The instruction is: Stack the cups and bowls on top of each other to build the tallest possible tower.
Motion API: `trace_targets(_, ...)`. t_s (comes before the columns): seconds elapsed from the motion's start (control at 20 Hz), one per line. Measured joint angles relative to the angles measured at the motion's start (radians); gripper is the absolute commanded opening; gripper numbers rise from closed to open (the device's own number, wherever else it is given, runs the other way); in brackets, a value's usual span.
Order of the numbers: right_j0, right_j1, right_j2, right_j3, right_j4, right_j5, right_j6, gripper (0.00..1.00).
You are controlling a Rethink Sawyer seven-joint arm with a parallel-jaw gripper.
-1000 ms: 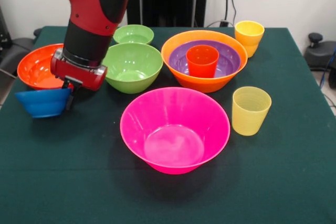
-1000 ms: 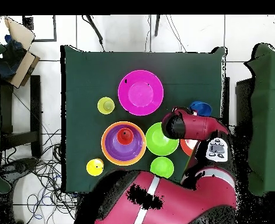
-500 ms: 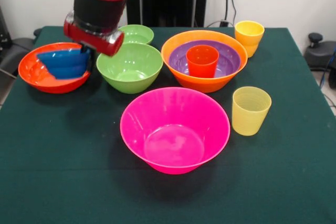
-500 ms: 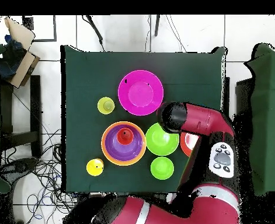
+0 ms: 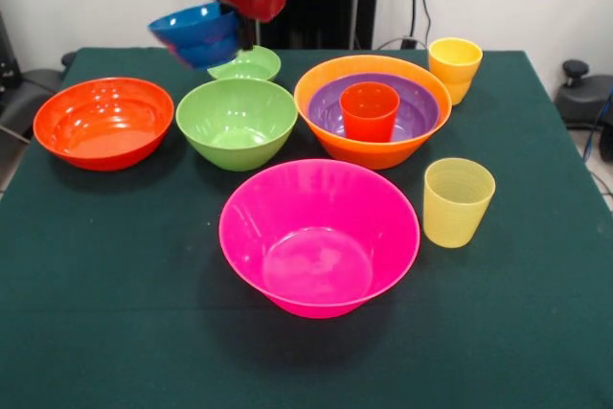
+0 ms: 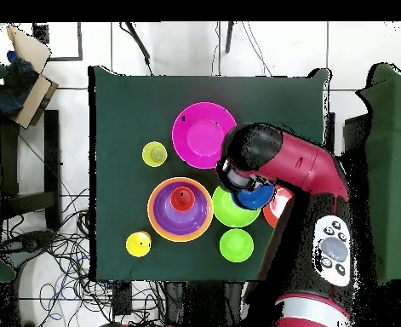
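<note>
Front strip of the green-cloth counter [image 5: 115, 332] lies bare; the glossy pink bowl [image 5: 319, 237] and ribbed pale yellow cup [image 5: 458, 201] sit nearest it, the other yellow cup [image 5: 455, 68] by the far edge. The hand [image 5: 241, 9] grips the small blue bowl [image 5: 196, 34] by its rim, tilted, now lifted clear of the red-orange bowl [image 5: 102, 122] and hanging above the two green bowls [image 5: 237, 122]. Tower [image 5: 372, 107] right of them: orange bowl, purple bowl, red-orange cup nested.
</note>
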Motion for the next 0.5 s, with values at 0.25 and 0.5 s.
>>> trace_targets(0.25,0.047,-0.002,0.000,-0.021,0.070,0.026,0.047,0.00)
trace_targets(0.5,0.102,0.009,-0.004,-0.052,0.098,0.027,0.119,0.00)
